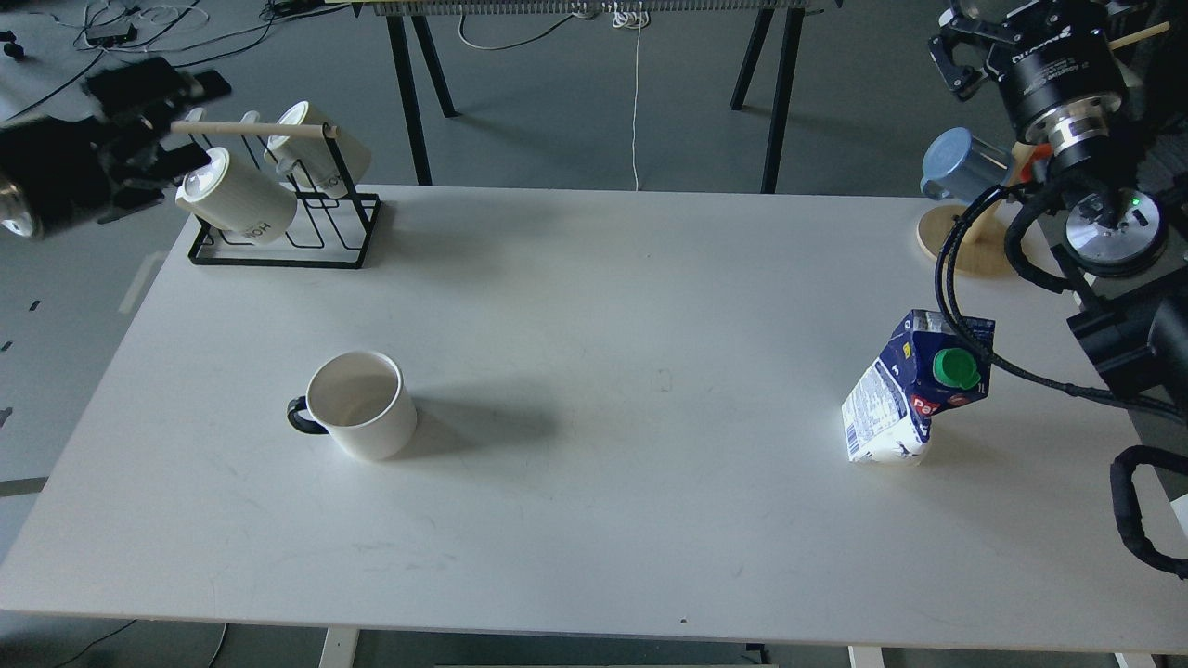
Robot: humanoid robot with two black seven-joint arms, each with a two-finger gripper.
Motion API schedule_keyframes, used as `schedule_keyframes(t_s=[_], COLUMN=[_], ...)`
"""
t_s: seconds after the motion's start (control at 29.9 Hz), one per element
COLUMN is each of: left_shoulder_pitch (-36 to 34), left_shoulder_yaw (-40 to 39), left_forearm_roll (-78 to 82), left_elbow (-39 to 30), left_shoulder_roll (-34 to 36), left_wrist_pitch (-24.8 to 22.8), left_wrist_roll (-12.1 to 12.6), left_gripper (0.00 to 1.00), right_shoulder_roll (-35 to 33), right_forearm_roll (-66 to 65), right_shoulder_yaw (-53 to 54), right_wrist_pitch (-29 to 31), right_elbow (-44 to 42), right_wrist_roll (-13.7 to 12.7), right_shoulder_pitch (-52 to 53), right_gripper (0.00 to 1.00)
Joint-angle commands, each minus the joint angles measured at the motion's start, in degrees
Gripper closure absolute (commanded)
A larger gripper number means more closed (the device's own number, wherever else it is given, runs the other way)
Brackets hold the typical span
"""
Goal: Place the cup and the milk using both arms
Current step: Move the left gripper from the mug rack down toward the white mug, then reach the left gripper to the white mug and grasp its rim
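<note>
Both my grippers hang off the table, holding nothing.

My left gripper [176, 88], at ten o'clock, is blurred and dark, so I cannot tell how its jaws stand; it hovers just beside the mugs [237, 195] on the black rack [357, 237]. My right gripper [961, 56], at two o'clock, seems spread apart. The cup [364, 405] stands at eight o'clock on the table [613, 278], the milk [914, 390] at four, well apart.

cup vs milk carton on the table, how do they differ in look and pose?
The cup is plain white and round with a black loop handle; the milk carton is dark-blue and white, boxy, with a green cap. The cup has an open top; the carton is capped. The cup looks undamaged, and the carton is undented and upright. The cup sits left, the carton right. Both stand free on the table, ungripped.
</note>
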Motion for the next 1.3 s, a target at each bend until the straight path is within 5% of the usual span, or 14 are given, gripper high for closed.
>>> schedule_keyframes(t_s=[0.0,0.37,0.94,1.14,1.27], left_shoulder_pitch=[2.2,3.5,4.4,4.4,4.3], left_shoulder_yaw=[2.0,6.0,13.7,13.7,13.7], left_forearm_roll=[10.2,50.8,64.8,65.2,65.2], left_elbow=[-7.4,-10.9,-3.3,-2.6,-2.7], left_shoulder_roll=[1.6,-5.4,-10.6,-11.5,-11.4], left_wrist_pitch=[0.0,0.0,1.9,2.6,2.2], left_wrist_roll=[0.0,-0.2,-0.2,-0.6,-3.9], left_gripper=[0.06,0.08,0.15,0.55,0.8], right_shoulder_roll=[0.1,0.1,-0.4,-0.4,-0.4], right_forearm_roll=[0.0,0.3,0.2,0.2,0.2], right_shoulder_yaw=[0.0,1.3,1.3,1.3,1.3], right_wrist_pitch=[0.0,0.0,0.0,0.0,0.0], right_elbow=[-0.2,-0.2,0.1,0.1,0.0], right_wrist_roll=[-0.1,-0.2,-0.3,-0.3,-0.3], right_shoulder_pitch=[-0.2,-1.5,-1.5,-1.5,-1.6], right_gripper=[0.01,0.01,0.01,0.01,0.01])
